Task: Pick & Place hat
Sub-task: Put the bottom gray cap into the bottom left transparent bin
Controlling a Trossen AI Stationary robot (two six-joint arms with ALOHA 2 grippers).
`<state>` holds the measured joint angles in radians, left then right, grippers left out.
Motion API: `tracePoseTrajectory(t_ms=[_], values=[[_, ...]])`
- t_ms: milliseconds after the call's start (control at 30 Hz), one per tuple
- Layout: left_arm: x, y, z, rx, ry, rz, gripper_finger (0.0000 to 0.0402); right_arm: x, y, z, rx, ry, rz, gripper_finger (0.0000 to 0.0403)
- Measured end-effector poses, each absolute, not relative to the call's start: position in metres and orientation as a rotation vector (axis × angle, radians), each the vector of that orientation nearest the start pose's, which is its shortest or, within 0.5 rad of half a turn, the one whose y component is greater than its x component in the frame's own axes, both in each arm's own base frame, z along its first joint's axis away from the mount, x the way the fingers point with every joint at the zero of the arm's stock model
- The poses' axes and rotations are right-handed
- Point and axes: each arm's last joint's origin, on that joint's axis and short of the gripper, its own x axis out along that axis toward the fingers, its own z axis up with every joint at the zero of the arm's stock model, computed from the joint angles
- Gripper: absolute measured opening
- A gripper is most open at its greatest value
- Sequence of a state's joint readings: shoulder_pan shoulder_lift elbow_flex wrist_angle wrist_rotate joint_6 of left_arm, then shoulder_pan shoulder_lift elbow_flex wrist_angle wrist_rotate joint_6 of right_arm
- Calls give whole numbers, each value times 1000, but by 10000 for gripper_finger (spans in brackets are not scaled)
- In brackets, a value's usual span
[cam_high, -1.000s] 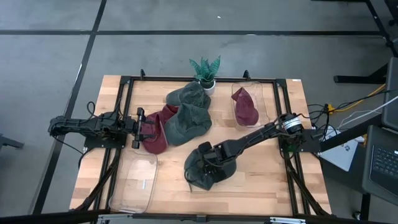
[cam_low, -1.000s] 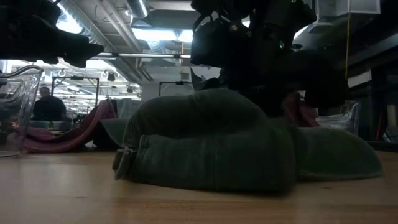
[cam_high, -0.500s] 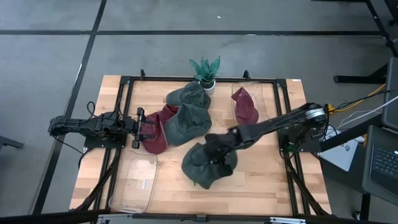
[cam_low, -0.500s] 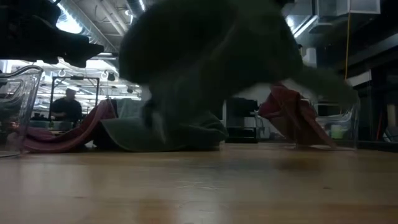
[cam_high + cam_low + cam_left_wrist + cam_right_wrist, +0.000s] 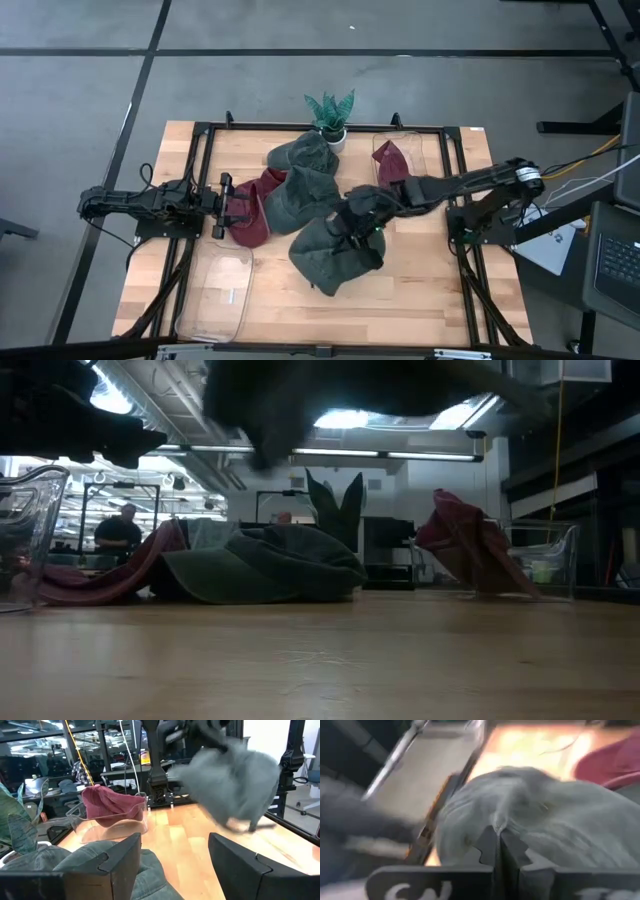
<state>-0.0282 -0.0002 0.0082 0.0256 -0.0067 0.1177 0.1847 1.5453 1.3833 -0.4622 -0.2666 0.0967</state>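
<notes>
Right gripper [image 5: 362, 212] fingers are pinched fully together on a fold of the grey-green hat [image 5: 335, 255], seen clamped between the two dark fingers [image 5: 509, 851] in the right wrist view. The hat is lifted clear of the table [image 5: 430, 285]: it hangs from the gripper over the table's centre and fills the top of the low view, with bare wood under it. So the pick is judged done; the place is not. The destination cannot be told from the frames. An empty clear bin [image 5: 215, 292] sits at the near left corner. A second clear bin [image 5: 414, 160] at the far right already holds a maroon hat [image 5: 395, 172], which suggests sorting into bins, but that is only a guess. Left of centre, a pile is left unsorted: two more grey-green hats [image 5: 298, 195], one nearer the potted plant [image 5: 330, 112] at the far edge, and a maroon hat [image 5: 250, 215] partly under them. Left gripper [image 5: 228, 205] is held spread wide and empty at the left edge of that pile, just beside the maroon hat; its fingers [image 5: 247, 862] frame the heap in the left wrist view, nothing gripped. Left arm is judged waiting. Remaining for this hat: carry, lower, release.
</notes>
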Motion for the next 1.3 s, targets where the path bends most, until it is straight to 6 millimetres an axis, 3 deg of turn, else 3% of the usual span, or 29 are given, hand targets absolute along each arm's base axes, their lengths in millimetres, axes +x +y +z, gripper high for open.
tracePoseTrajectory(t_ms=[67, 167, 267, 1000, 1300], values=[[97, -3, 169, 117, -35, -19, 230, 333, 69, 333, 124, 656, 372, 4], [97, -3, 169, 117, -35, -19, 229, 335, 73, 337, 146, 589, 639, 4], [97, -3, 169, 117, -36, -19, 229, 335, 72, 338, 129, 597, 463, 3], [97, -3, 169, 117, -35, -19, 230, 334, 67, 342, 92, 565, 413, 6], [97, -3, 169, 117, -35, -19, 230, 339, 46, 344, 211, 551, 284, 7]])
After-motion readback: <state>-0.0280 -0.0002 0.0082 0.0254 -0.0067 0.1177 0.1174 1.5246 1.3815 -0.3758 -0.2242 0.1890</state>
